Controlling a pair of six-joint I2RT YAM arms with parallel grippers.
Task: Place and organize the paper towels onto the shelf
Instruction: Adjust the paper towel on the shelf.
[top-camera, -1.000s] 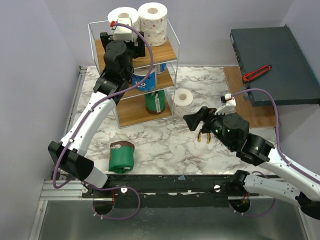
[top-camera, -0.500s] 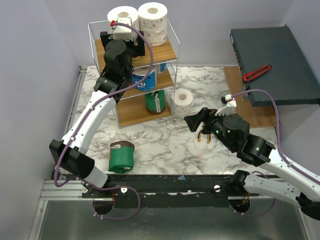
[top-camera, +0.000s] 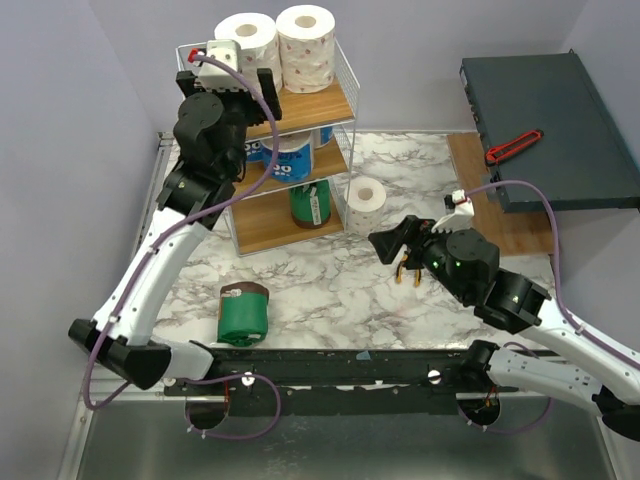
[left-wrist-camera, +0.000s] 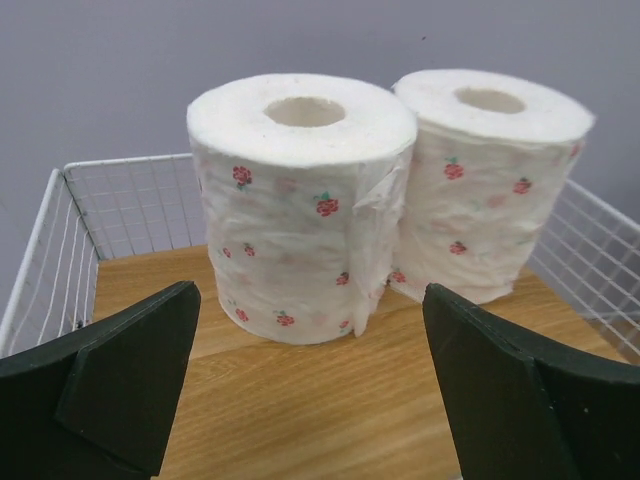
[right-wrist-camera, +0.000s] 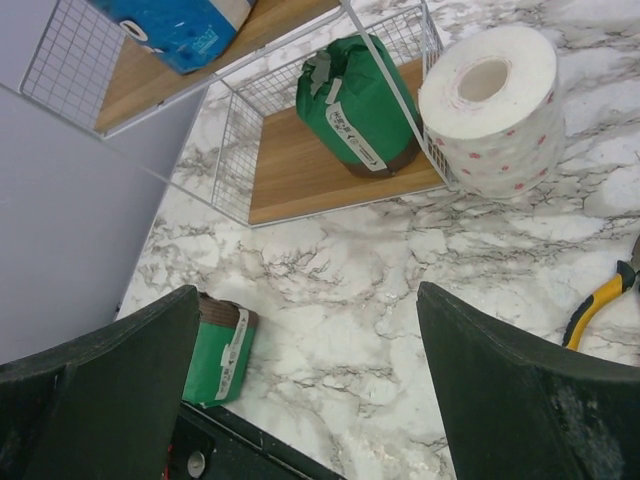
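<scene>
Standing upright on the top board of the wire shelf (top-camera: 322, 104), two white red-speckled rolls (left-wrist-camera: 300, 205) sit side by side, seemingly touching, with their hollow cores pointing straight up. The middle tier holds blue-wrapped rolls (top-camera: 285, 158); which way their axes run I cannot tell. On the bottom tier a green-wrapped roll (right-wrist-camera: 350, 110) stands on its brown end. A third white speckled roll (right-wrist-camera: 490, 105) stands core-up on the marble worktop (top-camera: 330, 290), just beside the shelf's right wire wall. A second green roll (top-camera: 243, 313) lies on its side near the worktop's near edge, long axis running near to far.

The left arm reaches high to the top tier. The left pincer (left-wrist-camera: 310, 335) is level, spread wide and empty, facing the two rolls. The right arm bends low over the worktop. The right pincer (right-wrist-camera: 305, 330) gapes wide, empty, aimed toward the shelf, with yellow-handled pliers (right-wrist-camera: 600, 300) lying beside it.
</scene>
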